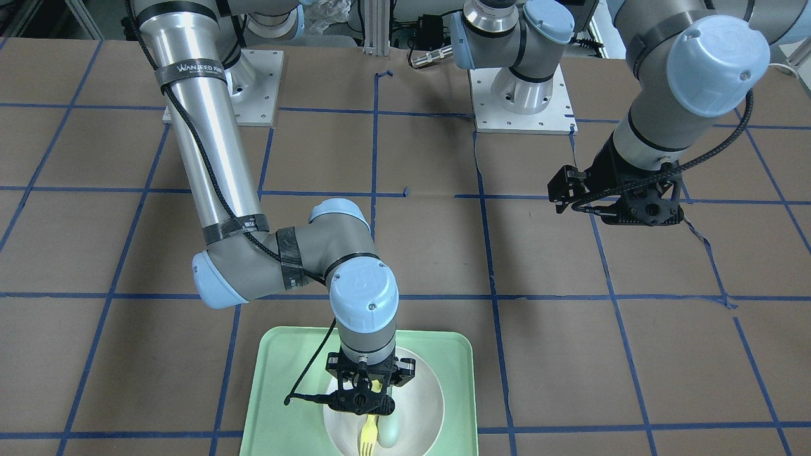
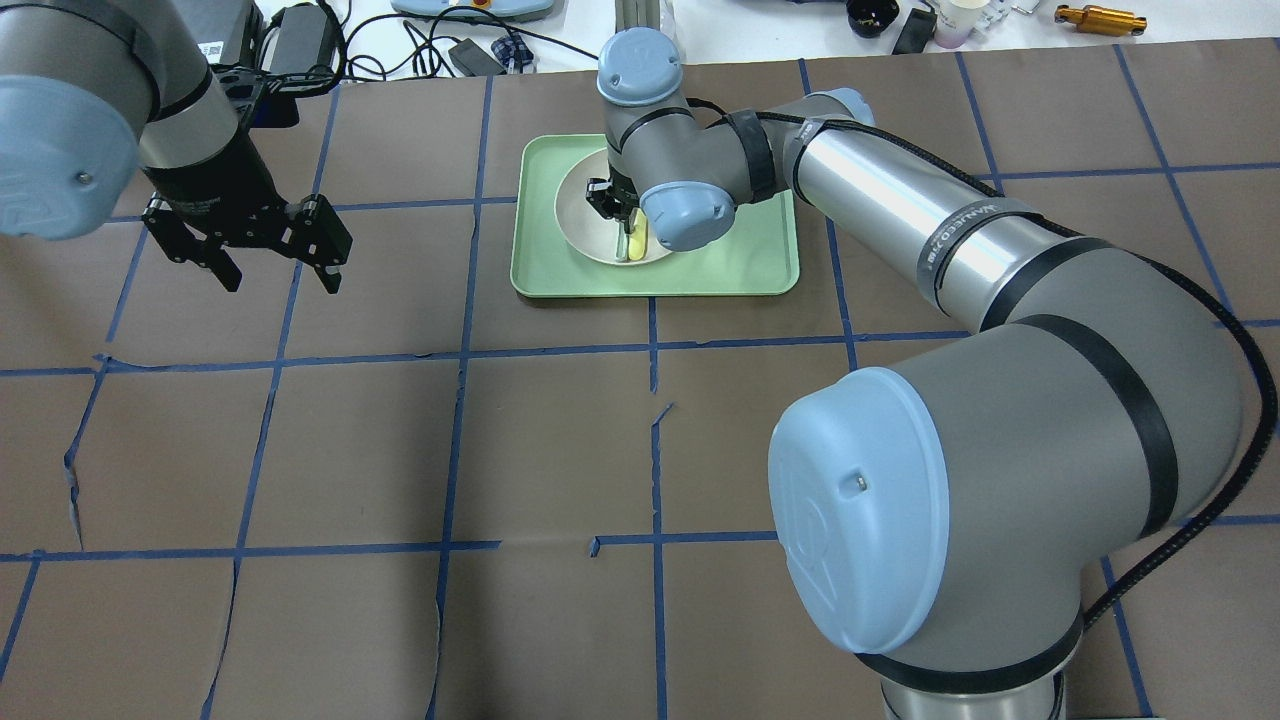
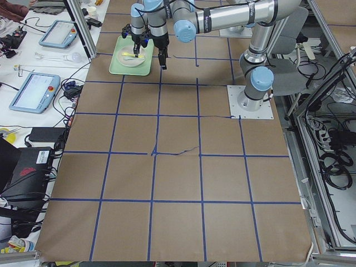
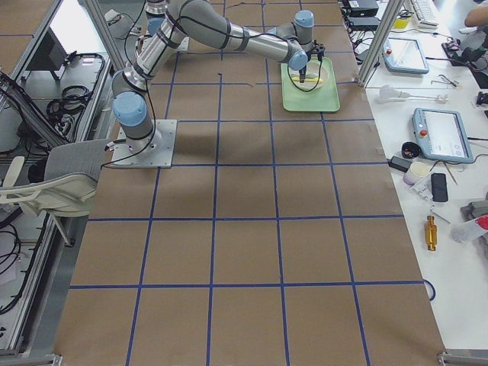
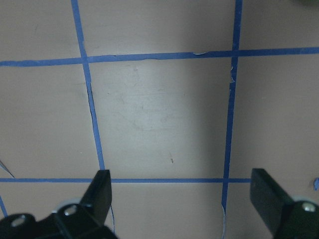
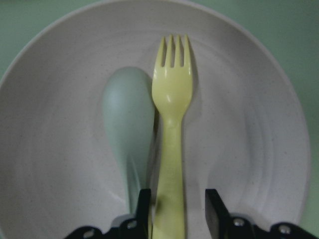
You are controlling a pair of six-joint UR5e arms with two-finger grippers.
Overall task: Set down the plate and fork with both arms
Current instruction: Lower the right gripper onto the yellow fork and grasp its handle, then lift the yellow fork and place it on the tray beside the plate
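The off-white plate (image 6: 249,124) sits on the mint-green tray (image 1: 279,392). The pale-yellow fork (image 6: 172,99) lies in the plate, touching a grey-green spoon (image 6: 127,114) on one side. My right gripper (image 6: 177,199) is low over the plate with its fingers on either side of the fork's handle; one finger is close against it and a small gap shows at the other. In the front view the right gripper (image 1: 369,411) hides the fork's handle (image 1: 368,436). My left gripper (image 2: 280,275) is open and empty above the bare table, far from the tray.
The tray (image 2: 740,260) lies at the table's far edge, seen from the robot. The brown table surface (image 5: 159,114) carries a blue tape grid. Cables, tablets and small tools lie beyond the far edge (image 2: 460,45). The right arm's wrist (image 2: 690,215) hangs over the tray.
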